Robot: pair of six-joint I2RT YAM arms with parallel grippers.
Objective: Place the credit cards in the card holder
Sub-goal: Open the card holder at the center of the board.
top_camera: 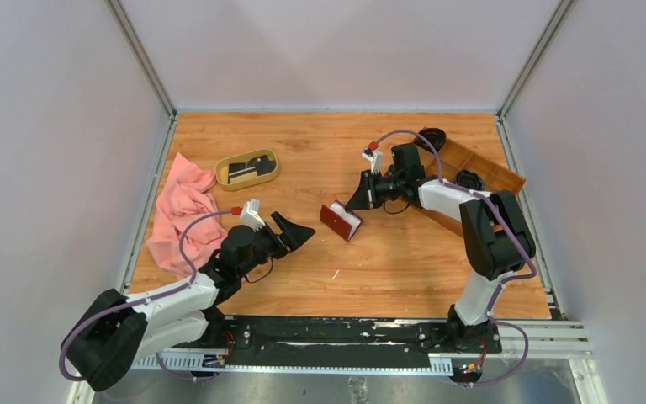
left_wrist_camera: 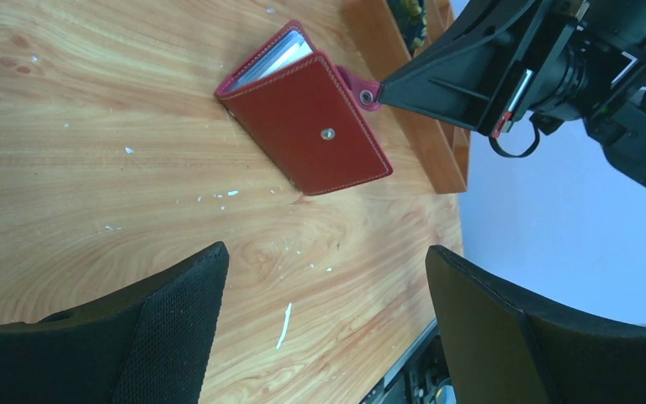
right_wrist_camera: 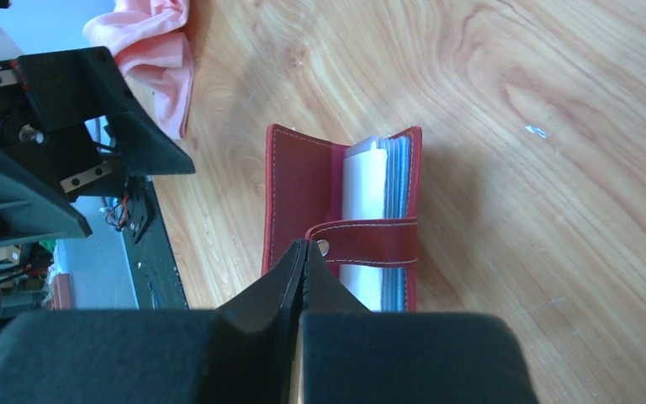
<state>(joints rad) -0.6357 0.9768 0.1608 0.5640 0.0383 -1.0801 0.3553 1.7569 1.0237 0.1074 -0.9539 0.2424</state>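
At the far left, a pink cloth (top_camera: 177,210) lies crumpled along the table (top_camera: 404,278) edge. Just right of it, toward the far side, sits an oval tan dish (top_camera: 223,174), and the credit cards (top_camera: 250,167) lie inside it, dark ones with a paler patch showing. Nearer, the left gripper (top_camera: 297,227) hovers low over the wood with its fingers (left_wrist_camera: 177,328) spread wide and nothing between them. It points at the card holder (top_camera: 341,220), which is just beyond it and apart from it.

The card holder is held up above mid-table, red leather with its covers slightly parted, so that pale pockets (right_wrist_camera: 374,210) show at the open edge. Its snap tab (right_wrist_camera: 366,241) reaches across that edge. The right gripper (top_camera: 352,204) comes in from the far right, its fingers (right_wrist_camera: 286,278) pressed together and pinching the tab's end. Behind the right arm, a brown wooden tray (top_camera: 492,172) stands at the far right of the table.
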